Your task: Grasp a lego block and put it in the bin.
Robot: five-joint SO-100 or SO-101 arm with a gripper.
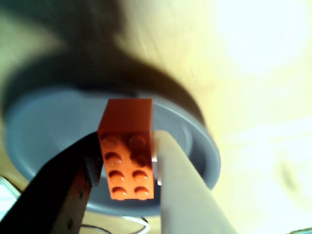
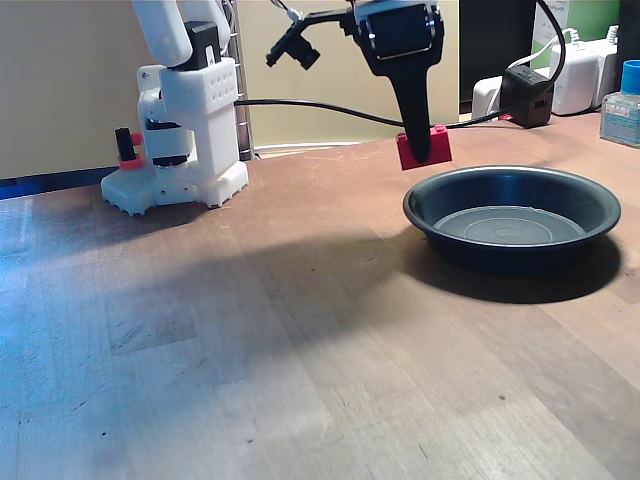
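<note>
Your gripper (image 2: 424, 148) hangs in mid-air at upper centre of the fixed view, its jaws clamped on the lego block (image 2: 424, 148), which sits at the tip of the dark finger and clear of the table (image 2: 300, 340). In the wrist view the same gripper (image 1: 127, 168) rises from the bottom edge, a dark finger on the left and a pale one on the right, each pressed to a long side of the lego block (image 1: 127, 151), whose studded face is turned to the camera.

Behind the block in the wrist view lies the bin (image 1: 44, 131), its grey floor spread across the left and centre of the frame; the block overlaps it in that picture. In the fixed view the bin (image 2: 512, 215) rests on the table at centre right, and the block hangs above and just left of its near rim, not touching it.

Further out, at upper left of the fixed view, you see the white robot base (image 2: 185, 140) standing on the table, a black cable (image 2: 320, 108) running from it toward the gripper. A black power adapter (image 2: 527, 95) and a clear bottle (image 2: 622, 105) with a blue cap stand at upper right, behind the bin.
</note>
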